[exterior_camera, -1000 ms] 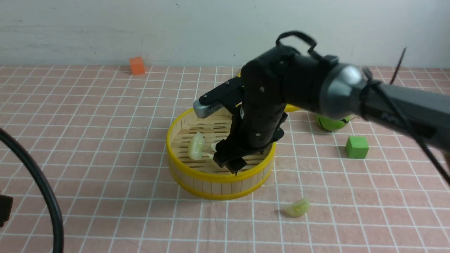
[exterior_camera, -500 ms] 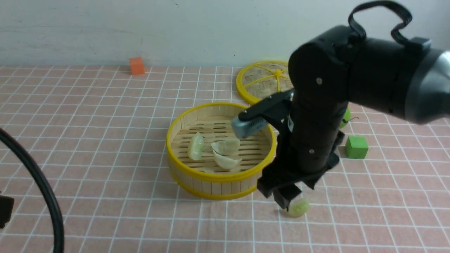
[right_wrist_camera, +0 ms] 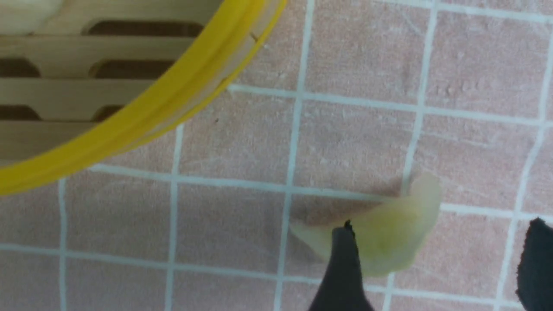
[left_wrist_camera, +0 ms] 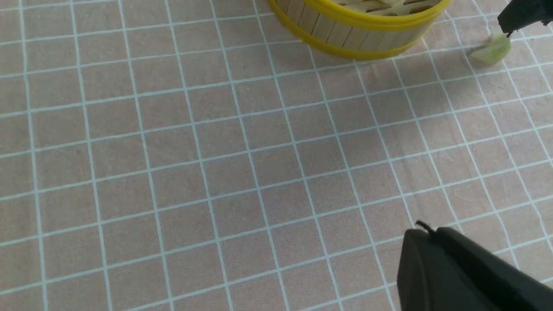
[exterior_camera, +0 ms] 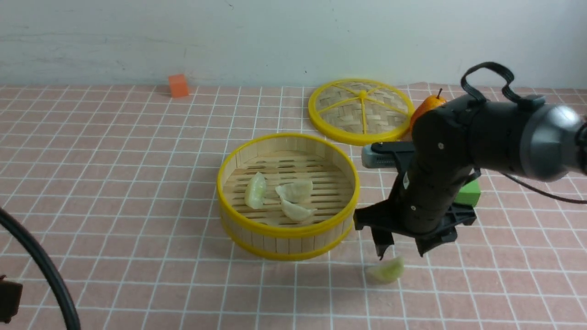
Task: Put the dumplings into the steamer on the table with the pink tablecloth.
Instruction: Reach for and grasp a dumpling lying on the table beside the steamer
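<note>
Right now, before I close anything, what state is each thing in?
steamer, uncovered, upright on the pink tablecloth.
lid, off, lying flat behind the steamer.
three dumplings, inside the steamer.
fourth dumpling, loose on the cloth outside the steamer, not gripped.
right gripper, open, over the fourth dumpling.
left gripper, shut.

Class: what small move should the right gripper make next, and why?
Probably nudge the open right gripper slightly to the robot's left: one fingertip hangs over the pale green crescent dumpling on the pink grid cloth, not beside it.
</note>
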Action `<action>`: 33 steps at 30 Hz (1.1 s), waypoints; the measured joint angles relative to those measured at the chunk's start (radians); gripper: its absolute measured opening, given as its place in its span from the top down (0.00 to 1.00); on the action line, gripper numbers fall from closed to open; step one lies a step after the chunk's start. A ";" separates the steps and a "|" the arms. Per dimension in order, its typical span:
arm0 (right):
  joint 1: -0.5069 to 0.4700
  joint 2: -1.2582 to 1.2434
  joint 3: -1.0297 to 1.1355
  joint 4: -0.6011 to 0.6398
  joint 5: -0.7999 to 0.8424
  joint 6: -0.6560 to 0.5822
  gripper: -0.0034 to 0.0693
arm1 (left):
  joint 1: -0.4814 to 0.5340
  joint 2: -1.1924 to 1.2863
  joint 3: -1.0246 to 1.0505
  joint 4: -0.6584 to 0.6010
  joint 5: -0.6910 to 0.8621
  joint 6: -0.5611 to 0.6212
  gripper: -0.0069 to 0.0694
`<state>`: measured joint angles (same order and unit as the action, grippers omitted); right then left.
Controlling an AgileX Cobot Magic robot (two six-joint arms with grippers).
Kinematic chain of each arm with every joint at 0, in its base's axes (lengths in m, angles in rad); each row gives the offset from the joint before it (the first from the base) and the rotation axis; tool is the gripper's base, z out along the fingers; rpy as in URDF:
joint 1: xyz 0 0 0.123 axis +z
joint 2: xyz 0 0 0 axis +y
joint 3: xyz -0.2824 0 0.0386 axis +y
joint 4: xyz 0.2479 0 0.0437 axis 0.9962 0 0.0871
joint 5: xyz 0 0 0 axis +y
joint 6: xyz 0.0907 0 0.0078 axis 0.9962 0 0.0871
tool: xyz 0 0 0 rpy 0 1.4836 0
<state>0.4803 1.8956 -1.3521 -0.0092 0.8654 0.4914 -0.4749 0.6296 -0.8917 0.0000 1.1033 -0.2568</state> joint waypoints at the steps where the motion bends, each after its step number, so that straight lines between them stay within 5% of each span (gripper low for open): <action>1: 0.000 0.026 0.000 0.009 -0.016 0.009 0.26 | 0.000 -0.009 0.020 0.000 -0.011 0.000 0.91; 15: 0.001 0.089 0.000 0.071 0.030 -0.063 0.32 | 0.000 -0.050 0.048 0.021 -0.037 0.000 0.91; 22: 0.001 0.089 -0.003 0.077 0.020 -0.200 0.43 | 0.000 -0.050 0.048 0.022 -0.038 0.001 0.91; 33: 0.001 0.091 -0.011 0.097 -0.038 -0.298 0.46 | 0.000 -0.050 0.048 0.022 -0.050 0.001 0.91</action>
<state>0.4811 1.9864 -1.3630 0.0881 0.8278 0.1933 -0.4749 0.5792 -0.8439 0.0219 1.0533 -0.2560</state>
